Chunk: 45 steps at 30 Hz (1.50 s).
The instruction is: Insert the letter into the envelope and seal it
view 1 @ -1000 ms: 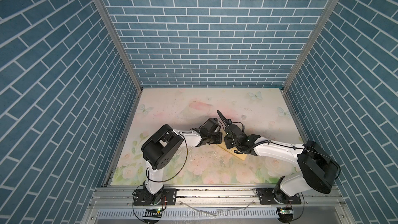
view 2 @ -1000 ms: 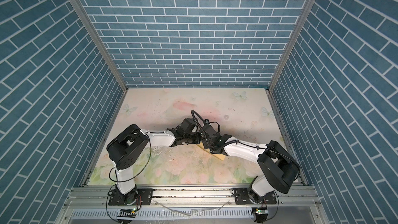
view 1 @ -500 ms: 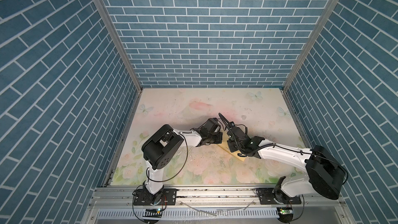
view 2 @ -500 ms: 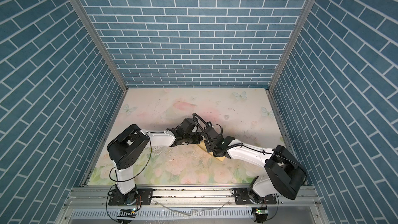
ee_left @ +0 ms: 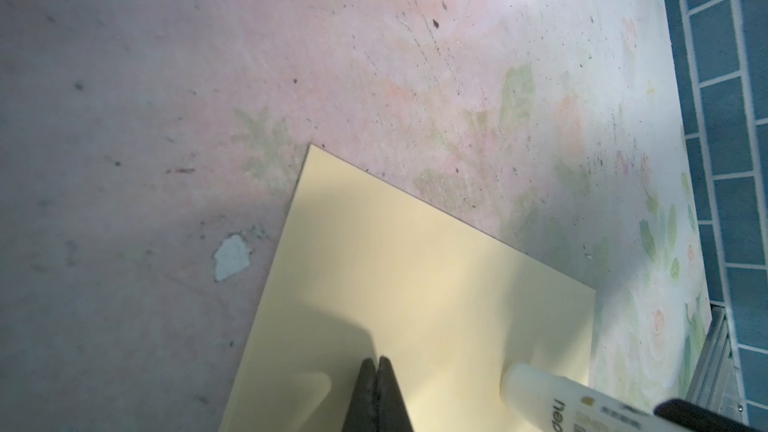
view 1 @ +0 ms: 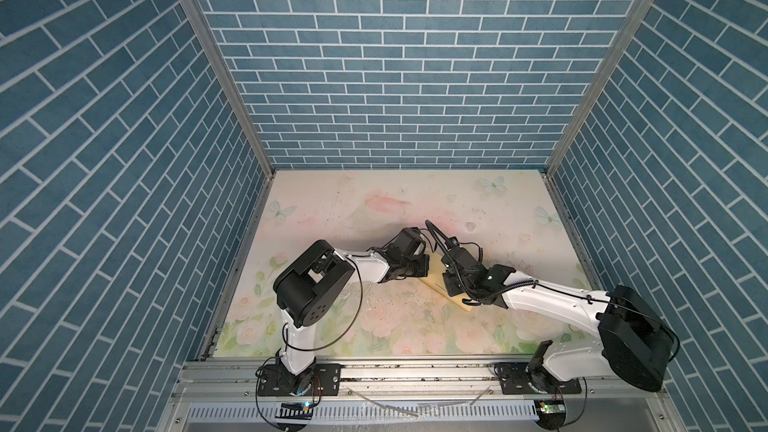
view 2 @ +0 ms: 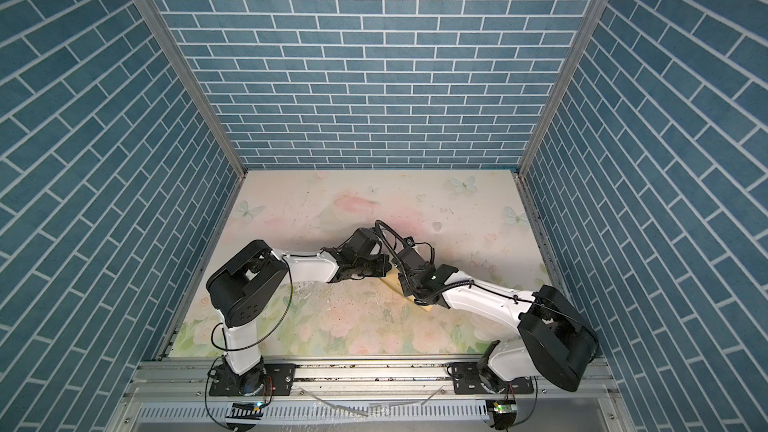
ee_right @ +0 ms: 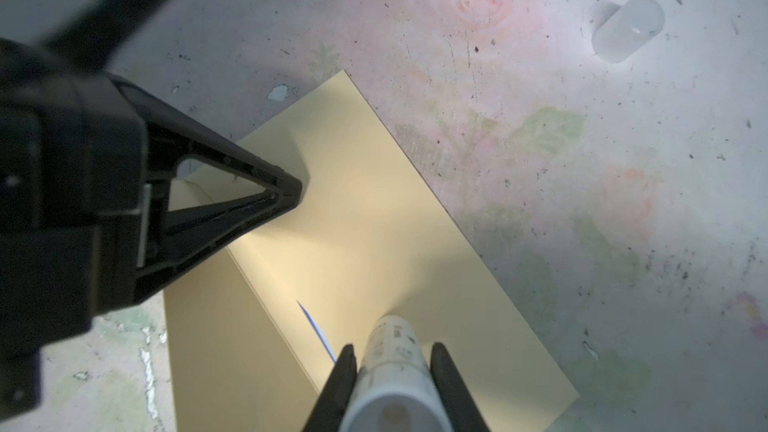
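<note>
The table is scuffed and smooth, so paper slides on it easily. That is the main hazard here.

The envelope lies flat on the table between the two arms, with its flap folded out to one side. It is pinned only by the left tool, whose jaws are closed together on nothing and whose tip presses down on the yellow paper. That single point of pressure lets the envelope pivot if it is dragged sideways.

The right tool clamps the glue stick by its barrel. The stick's tip seems to touch the envelope's face, just beside the flap crease. A stroke along the paper could swing the envelope round the left tool's tip or wrinkle it. Glue could also land on the body rather than where the flap will fall. If the stick leans, it may twist in the jaws.

The cap lies on its side, well apart from the envelope, and could roll if it is nudged.

The letter is almost wholly inside the envelope. Only a thin blue-edged sliver shows near the crease, close to the glue tip. Glue could catch that edge and bond the letter to the envelope, or the sliver could keep the flap from lying flat.
</note>
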{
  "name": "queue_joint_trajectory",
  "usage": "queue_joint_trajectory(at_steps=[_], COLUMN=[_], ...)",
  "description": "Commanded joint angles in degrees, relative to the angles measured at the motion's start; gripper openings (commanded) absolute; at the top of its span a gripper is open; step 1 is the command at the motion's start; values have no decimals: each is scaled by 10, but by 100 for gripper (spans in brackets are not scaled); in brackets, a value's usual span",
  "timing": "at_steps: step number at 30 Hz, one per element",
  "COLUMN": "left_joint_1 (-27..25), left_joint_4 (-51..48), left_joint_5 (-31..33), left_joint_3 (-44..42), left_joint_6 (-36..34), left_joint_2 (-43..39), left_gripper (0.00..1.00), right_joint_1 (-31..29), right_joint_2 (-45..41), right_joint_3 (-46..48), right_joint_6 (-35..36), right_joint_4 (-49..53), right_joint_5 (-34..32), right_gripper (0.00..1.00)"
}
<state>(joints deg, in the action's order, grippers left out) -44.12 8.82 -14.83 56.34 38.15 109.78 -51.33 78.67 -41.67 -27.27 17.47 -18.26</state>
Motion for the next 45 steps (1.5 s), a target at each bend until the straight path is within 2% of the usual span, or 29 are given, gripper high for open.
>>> queue_joint_trajectory(at_steps=[1,12,17,23,26,31,34,38,42,45], left_joint_1=[8,8,8,8,8,8,9,9,10,10], left_joint_4=[-109,-105,-99,-93,-92,-93,-72,-25,17,38], left_joint_5=[44,44,47,46,50,66,69,70,70,78], left_joint_3=[-31,-33,-36,-13,13,55,52,20,-10,-24], left_joint_6=[-3,-4,-3,-1,-5,-15,12,101,203,270], left_joint_2=[48,41,20,-28,-68,-146,-198,-263,-315,-345], left_gripper=[0,0,0,1,13,41,53,74,89,94], right_joint_1=[3,8,28,56,66,79,84,86,86,86], right_joint_2=[8,-25,-108,-203,-238,-297,-320,-324,-303,-279], right_joint_3=[33,14,-4,16,32,73,101,137,178,194], right_joint_6=[-22,-8,18,61,75,93,110,142,188,212], right_joint_4=[116,110,48,-36,-77,-190,-279,-409,-557,-638], right_joint_5=[-1,-8,-12,-27,-34,-31,-32,-19,13,37], right_gripper=[0,0,0,0,0,0,0,0,0,0])
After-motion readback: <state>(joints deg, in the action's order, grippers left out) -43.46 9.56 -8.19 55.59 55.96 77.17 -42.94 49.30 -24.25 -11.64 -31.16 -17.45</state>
